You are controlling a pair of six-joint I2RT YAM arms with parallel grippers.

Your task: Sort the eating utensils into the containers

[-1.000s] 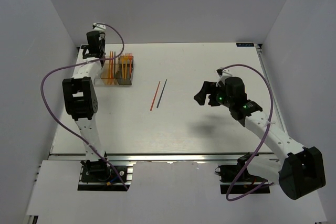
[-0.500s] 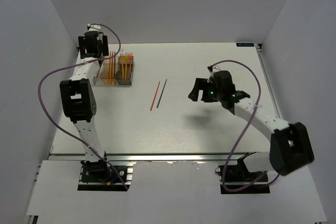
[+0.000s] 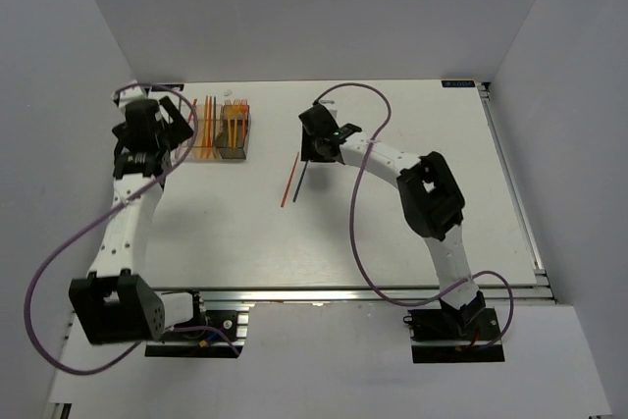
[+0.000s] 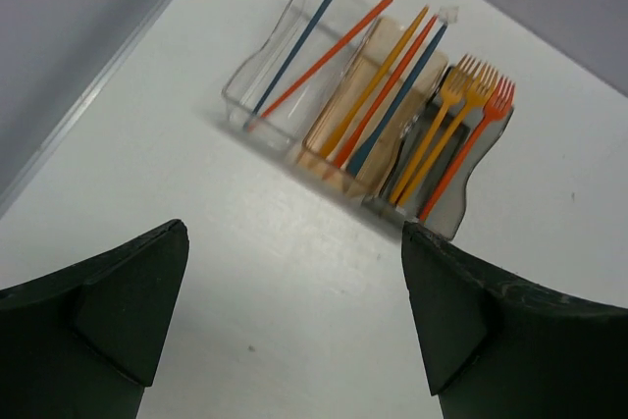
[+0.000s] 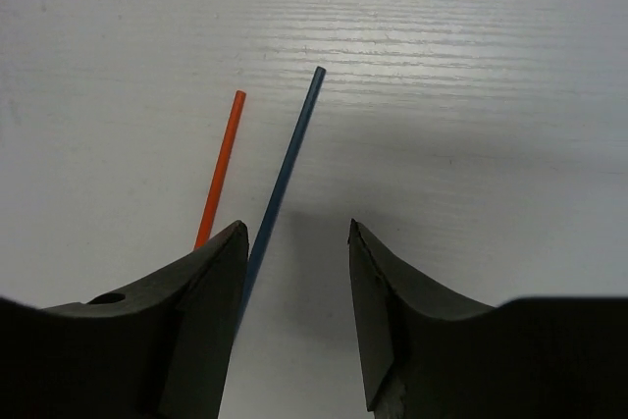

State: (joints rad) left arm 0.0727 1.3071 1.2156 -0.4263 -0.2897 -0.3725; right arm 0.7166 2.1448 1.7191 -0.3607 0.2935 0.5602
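Note:
Three joined containers stand at the back left: clear (image 4: 257, 95), tan-orange (image 4: 329, 149) and dark grey (image 4: 461, 205). A blue and a red stick lean in the clear one, three knives (image 4: 388, 95) in the tan one, three forks (image 4: 461, 110) in the grey one. My left gripper (image 4: 291, 242) hangs wide open and empty, back from the containers (image 3: 234, 154). A red stick (image 5: 221, 169) and a blue stick (image 5: 289, 149) lie on the table. My right gripper (image 5: 297, 228) is low over them, open partway, the blue stick between its jaws beside the left finger.
The white table (image 3: 392, 233) has grey walls on the left, back and right. The right arm (image 3: 392, 159) stretches across the middle of the table. A metal rail (image 3: 343, 291) runs along the near edge.
My left gripper has opened and drawn back from above the containers, toward the near left. My right arm has swung left across the table to the two sticks, and its jaws have narrowed.

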